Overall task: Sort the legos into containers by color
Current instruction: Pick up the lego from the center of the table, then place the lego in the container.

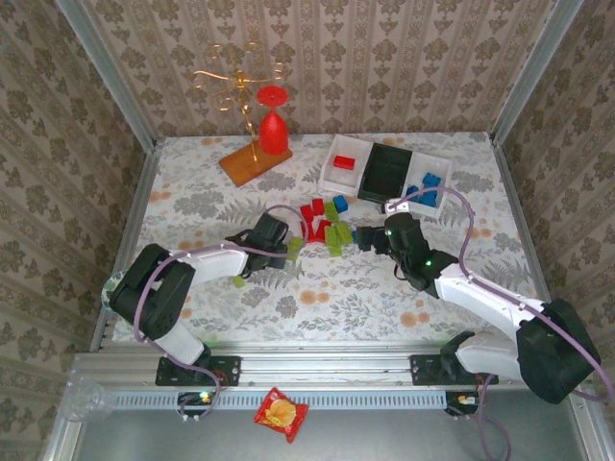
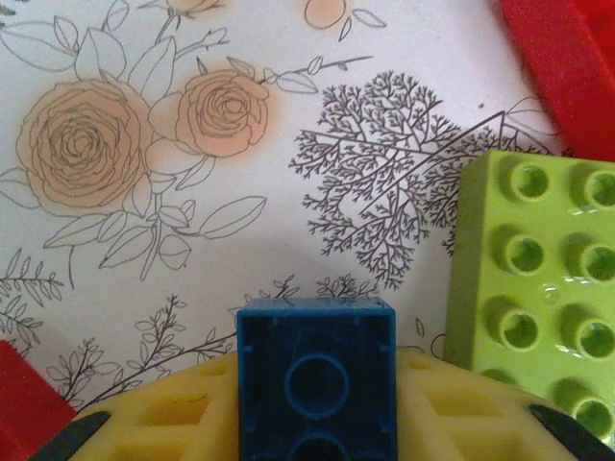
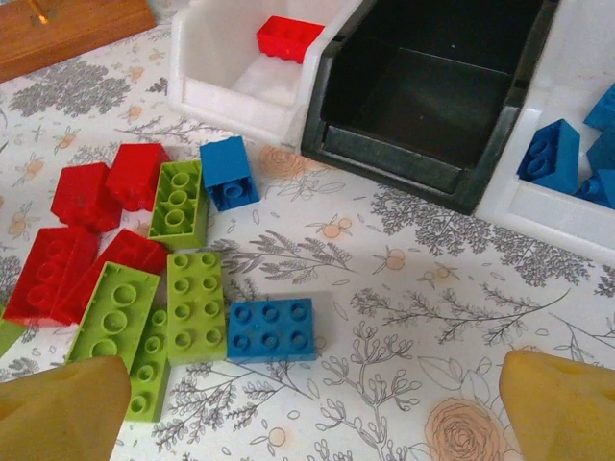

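My left gripper (image 2: pixel 316 415) is shut on a blue lego (image 2: pixel 316 375), which sits underside up between the yellow fingers (image 2: pixel 163 415). Beside it lie a lime brick (image 2: pixel 538 288) and a red one (image 2: pixel 567 67). In the top view the left gripper (image 1: pixel 279 245) is just left of the pile of legos (image 1: pixel 325 226). My right gripper (image 3: pixel 312 413) is open above the cloth, near a blue brick (image 3: pixel 271 329) and lime bricks (image 3: pixel 195 305). The containers stand behind: a white tray (image 3: pixel 221 96) with a red brick (image 3: pixel 288 36), a black tray (image 3: pixel 384 158), and a white tray (image 3: pixel 567 216) with blue bricks (image 3: pixel 550 154).
A wooden board (image 1: pixel 252 163) with a gold wire stand and a red wine glass (image 1: pixel 273 130) stands at the back left. One lime brick (image 1: pixel 237 280) lies apart near the left arm. Papered walls close in the table on three sides.
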Robot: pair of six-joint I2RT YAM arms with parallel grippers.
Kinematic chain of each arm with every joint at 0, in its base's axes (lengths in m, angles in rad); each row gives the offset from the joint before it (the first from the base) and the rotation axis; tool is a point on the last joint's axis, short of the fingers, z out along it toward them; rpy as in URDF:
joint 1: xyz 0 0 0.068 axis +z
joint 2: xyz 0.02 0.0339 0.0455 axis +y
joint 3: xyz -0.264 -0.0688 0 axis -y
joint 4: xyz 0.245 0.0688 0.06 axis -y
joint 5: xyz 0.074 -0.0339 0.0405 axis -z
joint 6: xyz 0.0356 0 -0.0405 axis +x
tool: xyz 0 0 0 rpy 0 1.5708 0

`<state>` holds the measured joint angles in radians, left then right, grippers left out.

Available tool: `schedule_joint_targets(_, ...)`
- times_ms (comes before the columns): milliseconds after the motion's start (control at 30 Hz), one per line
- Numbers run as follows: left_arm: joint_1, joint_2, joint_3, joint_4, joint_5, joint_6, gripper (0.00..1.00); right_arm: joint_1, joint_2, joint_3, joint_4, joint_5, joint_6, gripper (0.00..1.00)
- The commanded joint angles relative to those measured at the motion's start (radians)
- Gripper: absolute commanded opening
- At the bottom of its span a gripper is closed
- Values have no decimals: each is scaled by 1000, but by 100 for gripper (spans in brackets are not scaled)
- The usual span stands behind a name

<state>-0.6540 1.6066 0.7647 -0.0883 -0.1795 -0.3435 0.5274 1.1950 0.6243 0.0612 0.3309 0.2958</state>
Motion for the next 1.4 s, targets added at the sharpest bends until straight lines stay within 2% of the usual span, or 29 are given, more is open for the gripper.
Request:
schedule_joint_targets(0,-6,-22,11,31,-11,29,35,-21,10,37,-70,29,34,100)
schedule_joint_targets(300,-7,-111,-2,45,-18,49,32,-120,-2,86,-116,-23,104,100)
schedule_joint_targets(567,4,-162,49,19,15,50,31,-125,42,201,-160,-112,102,100)
schedule_joint_targets(867,4,-224,107,16,48,83,30,-125,74,269,-170,-104,96,100)
schedule_joint_targets(1133,4,-173,254,19,47,145,29,-129,133,305,-108,-127,81,100)
schedule_joint_targets(1367,-12,-83,404,-2,33,158,29,-144,58,291,-143,-102,35,100)
